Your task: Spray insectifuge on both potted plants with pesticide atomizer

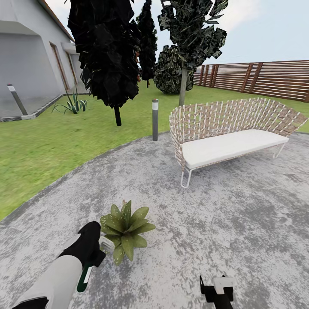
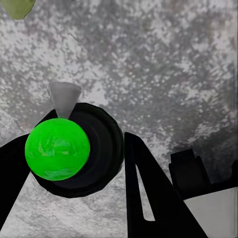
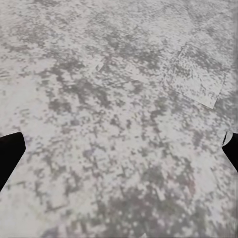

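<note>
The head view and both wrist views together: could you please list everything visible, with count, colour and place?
Potted plant: one, green leaves, on the paving beside the left gripper.
Pesticide atomizer: one, bright green body in a dark ring with a pale nozzle, between the left gripper's fingers.
Wicker bench: one, brown-and-white weave, pale cushion, on the paving at right.
Bollard lights: two, grey; one at the lawn's edge, one by the house.
Agave: one, striped green, near the house.
Trees: several, dark, on the lawn.
Fence: brown slats, far right.
Left gripper: black, holding the atomizer.
Right gripper: black, open over bare paving.
</note>
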Controlling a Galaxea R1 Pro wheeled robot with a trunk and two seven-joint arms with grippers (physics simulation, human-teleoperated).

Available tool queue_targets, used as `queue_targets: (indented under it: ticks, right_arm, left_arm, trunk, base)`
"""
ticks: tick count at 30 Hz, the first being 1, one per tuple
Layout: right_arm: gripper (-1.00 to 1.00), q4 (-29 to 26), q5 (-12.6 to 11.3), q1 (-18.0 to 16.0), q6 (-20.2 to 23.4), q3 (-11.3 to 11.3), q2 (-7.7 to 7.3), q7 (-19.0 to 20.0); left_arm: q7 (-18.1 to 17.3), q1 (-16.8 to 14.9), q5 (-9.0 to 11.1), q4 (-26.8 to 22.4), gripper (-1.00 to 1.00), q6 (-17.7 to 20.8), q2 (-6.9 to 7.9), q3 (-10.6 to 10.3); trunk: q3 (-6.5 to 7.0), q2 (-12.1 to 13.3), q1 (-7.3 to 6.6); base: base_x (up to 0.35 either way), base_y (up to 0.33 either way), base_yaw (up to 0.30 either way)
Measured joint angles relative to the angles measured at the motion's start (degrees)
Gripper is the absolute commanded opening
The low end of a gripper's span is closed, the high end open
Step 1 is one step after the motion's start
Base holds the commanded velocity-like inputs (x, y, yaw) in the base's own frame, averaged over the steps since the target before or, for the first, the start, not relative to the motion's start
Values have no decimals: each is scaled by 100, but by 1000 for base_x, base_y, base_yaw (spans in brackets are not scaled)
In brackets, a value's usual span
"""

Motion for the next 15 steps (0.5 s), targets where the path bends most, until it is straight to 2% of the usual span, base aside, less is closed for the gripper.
queue_targets:
  ticks: [5, 15]
  right_arm:
    - [100, 1, 1, -1, 0, -1, 0, -11]
    - [100, 9, 3, -1, -1, 7, 7, -12]
  left_arm:
    - [-16, 1, -6, 10, -100, -18, 45, 12]
    - [-13, 1, 7, 52, -100, -13, 35, 23]
  trunk:
    - [0, 0, 0]
    - [0, 0, 0]
  base:
    - [0, 0, 82]
    - [0, -3, 267]
